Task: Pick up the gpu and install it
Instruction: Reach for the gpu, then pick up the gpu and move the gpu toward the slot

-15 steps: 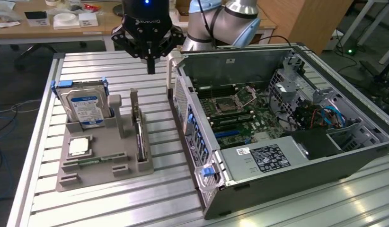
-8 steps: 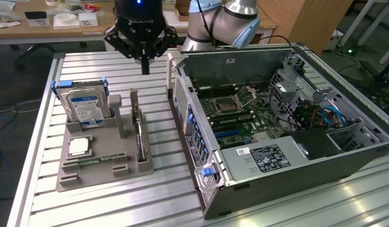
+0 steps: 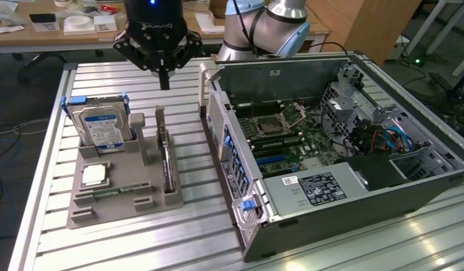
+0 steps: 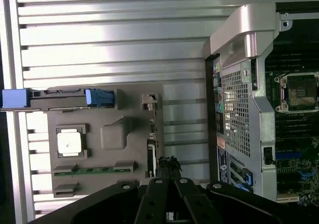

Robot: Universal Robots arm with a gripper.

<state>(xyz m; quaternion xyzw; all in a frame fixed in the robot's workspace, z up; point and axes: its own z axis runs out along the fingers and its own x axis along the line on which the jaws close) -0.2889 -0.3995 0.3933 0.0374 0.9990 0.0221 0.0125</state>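
Observation:
The gpu (image 3: 165, 155) stands on its edge in a slot at the side of the grey holder (image 3: 119, 206) nearest the computer case, and I see it as a thin dark card. My gripper (image 3: 165, 83) hangs well above the table, over the far end of that card, with its black fingers shut together and nothing between them. From the wrist view the gpu (image 4: 151, 149) is an edge-on strip, and the gripper (image 4: 169, 163) tips sit just beside its near end. The open computer case (image 3: 330, 152) lies at the exterior view's right, its motherboard (image 3: 281, 135) exposed.
The grey holder (image 4: 114, 134) also carries a silver hard drive (image 3: 103, 127) with blue brackets, a processor chip (image 3: 94, 175) and a green memory stick (image 3: 115, 191). The case's rear panel (image 4: 239, 109) stands close beside the holder. Desks with clutter lie beyond the slatted aluminium table (image 3: 141, 243).

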